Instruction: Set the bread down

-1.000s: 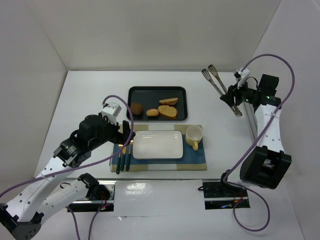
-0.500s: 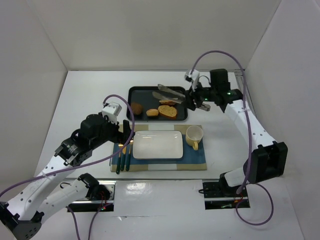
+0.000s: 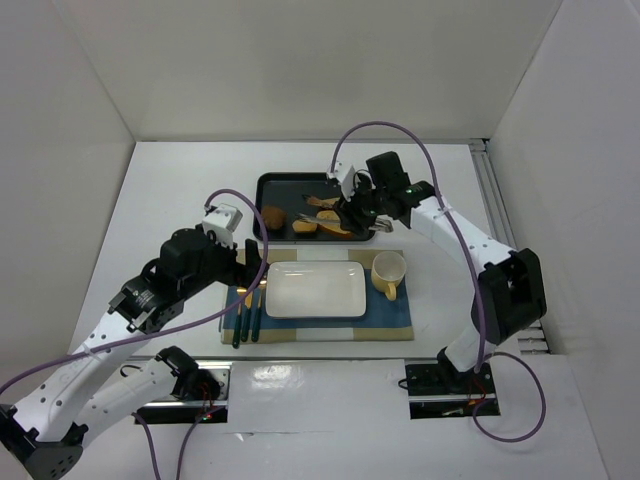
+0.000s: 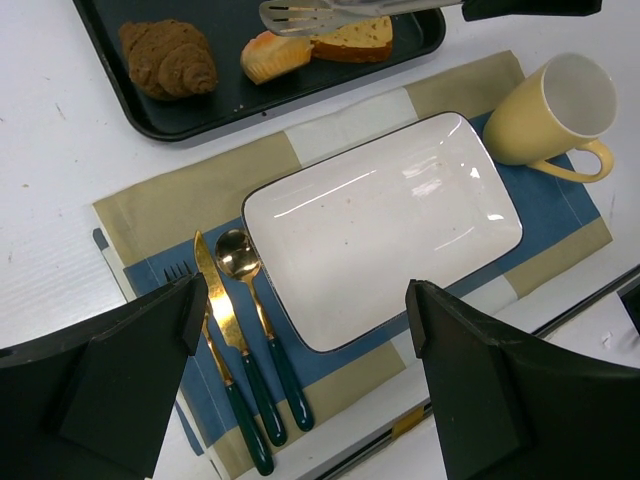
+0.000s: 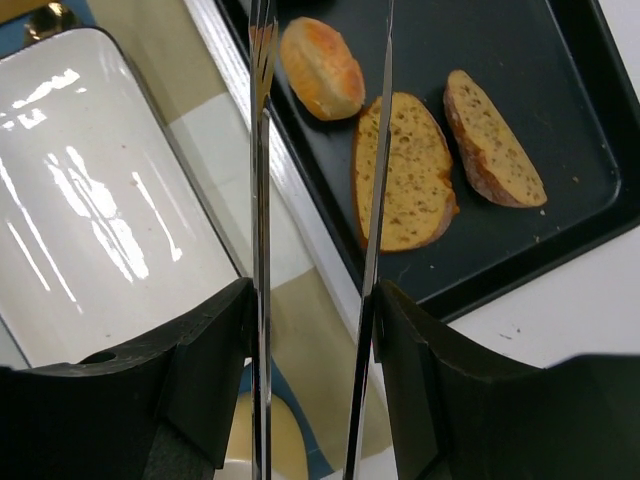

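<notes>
Our right gripper [image 5: 312, 340] squeezes the tongs [image 4: 320, 14], whose tips hang apart over the bread [image 5: 405, 170] on the far black tray [image 5: 560, 90], ready to pinch a slice. Our left gripper [image 4: 302, 300] hovers wide apart above the white plate [image 4: 380, 220].

no text, label, brand, number or sign can be read anywhere in these views. the bread [image 5: 405, 170], the tray [image 3: 290, 190], the plate [image 3: 315, 290] and the mug [image 3: 388, 270] all show plain surfaces.
</notes>
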### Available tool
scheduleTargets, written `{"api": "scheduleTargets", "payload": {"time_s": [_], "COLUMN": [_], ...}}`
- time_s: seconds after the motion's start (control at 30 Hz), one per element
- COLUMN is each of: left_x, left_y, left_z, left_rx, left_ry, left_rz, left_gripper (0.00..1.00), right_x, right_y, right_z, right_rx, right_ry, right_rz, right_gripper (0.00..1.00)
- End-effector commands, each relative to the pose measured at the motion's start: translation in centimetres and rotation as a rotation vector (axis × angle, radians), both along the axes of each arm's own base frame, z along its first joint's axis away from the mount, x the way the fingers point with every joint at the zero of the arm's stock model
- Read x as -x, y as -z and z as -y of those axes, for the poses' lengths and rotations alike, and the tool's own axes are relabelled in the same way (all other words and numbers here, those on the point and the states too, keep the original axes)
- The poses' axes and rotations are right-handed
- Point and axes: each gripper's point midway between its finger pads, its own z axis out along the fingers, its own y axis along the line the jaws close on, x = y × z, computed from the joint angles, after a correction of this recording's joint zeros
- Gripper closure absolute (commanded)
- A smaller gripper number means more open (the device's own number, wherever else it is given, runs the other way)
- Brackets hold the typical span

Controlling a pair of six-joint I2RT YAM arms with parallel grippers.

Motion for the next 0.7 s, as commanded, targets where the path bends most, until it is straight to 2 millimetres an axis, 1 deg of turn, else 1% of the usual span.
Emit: {"api": "scheduleTargets", "payload": {"time_s": [0.0,0.03,0.07,0.1,0.13,0.17,0.2,0.23,0.3,0.33,0.37,0.43,0.47,0.67], "left_x": [-0.4,-0.4,-0.4,-0.4,-0.4,-0.4,-0.4,-0.4,-0.4,-0.4,-0.4,-0.4,-0.4,-0.4], "left_y": [-1.0,-1.0,-1.0,-1.0,-1.0,-1.0,-1.0,-1.0,-1.0,-1.0,-1.0,-1.0,-1.0,-1.0], "left_z": [-0.2,-0.2,-0.2,-0.2,-0.2,-0.2,-0.2,-0.2,-0.2,-0.2,-0.2,-0.2,-0.2,-0.2], "left_rx": [0.013,0.013,0.013,0.013,0.013,0.013,0.013,0.013,0.013,0.013,0.013,0.013,0.013,0.013], "left_ry": [-0.012,-0.012,-0.012,-0.012,-0.012,-0.012,-0.012,-0.012,-0.012,-0.012,-0.012,-0.012,-0.012,-0.012], "left_rz": [0.044,0.044,0.044,0.044,0.044,0.044,0.044,0.044,0.044,0.044,0.044,0.044,0.044,0.044], "left_gripper": [0.00,0.00,0.00,0.00,0.00,0.00,0.00,0.00,0.00,0.00,0.00,0.00,0.00,0.00], "right_x": [-2.2,-2.2,-2.2,-2.1,-1.9,-1.7,-1.6,-1.4,-1.3,-1.4,-1.2,-1.1,-0.9,-0.8], "right_y": [-0.4,0.1,0.1,0.9,1.3,1.6,1.6,2.4,3.1,3.2,4.0,4.4,4.8,4.9], "right_z": [-0.2,-0.3,-0.3,-0.2,-0.6,-0.6,-0.8,-0.8,-0.7,-0.5,-0.4,-0.2,-0.5,-0.2], "right_rx": [0.014,0.021,0.021,0.031,0.035,0.040,0.050,0.059,0.067,0.073,0.084,0.094,0.102,0.115], "right_ry": [0.020,0.019,0.019,0.019,0.008,0.008,-0.003,-0.004,-0.005,0.002,0.001,0.007,-0.009,-0.001], "right_rz": [0.087,0.075,0.075,0.055,0.047,0.039,0.048,0.032,0.015,0.018,0.000,-0.006,-0.008,-0.012], "right_gripper": [0.41,0.40,0.40,0.40,0.40,0.40,0.40,0.40,0.40,0.40,0.40,0.40,0.40,0.40]}}
